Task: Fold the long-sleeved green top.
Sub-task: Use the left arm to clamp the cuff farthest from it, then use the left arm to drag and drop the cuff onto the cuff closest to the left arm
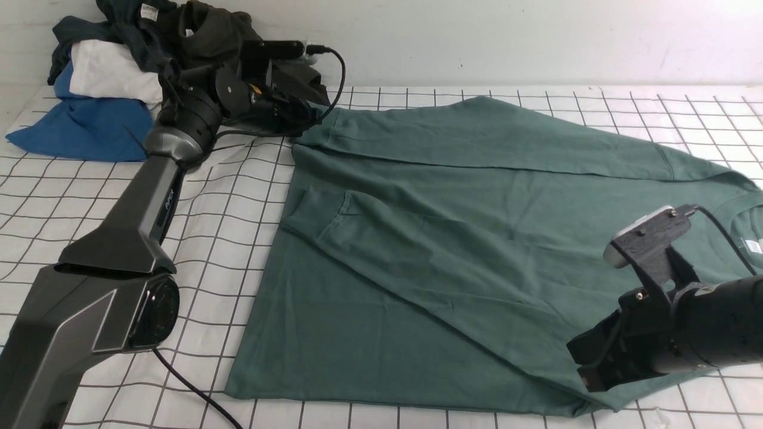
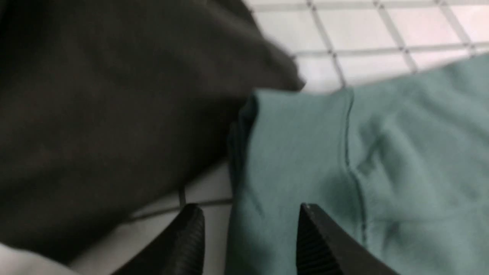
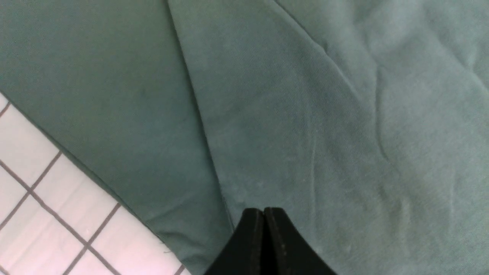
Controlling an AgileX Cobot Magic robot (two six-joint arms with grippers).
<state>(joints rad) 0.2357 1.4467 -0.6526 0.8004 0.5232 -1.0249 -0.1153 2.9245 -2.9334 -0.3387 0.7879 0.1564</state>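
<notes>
- Left gripper (image 1: 293, 111) hangs with jaws spread and nothing pinched, right over the far sleeve cuff (image 1: 317, 128), beside the dark garment (image 1: 208, 30).
- Right gripper (image 1: 587, 364) is clenched on nothing, low over the green long-sleeved top (image 1: 447, 250). The top lies flat on the checked cloth (image 1: 226, 196) with both sleeves laid across the body.
- Far sleeve still needs laying right. My read: that sleeve comes next, and it needs a fresh pinch at the cuff.
- Clothes pile (image 1: 95, 95) crowds that far corner, so mind snagging it.
</notes>
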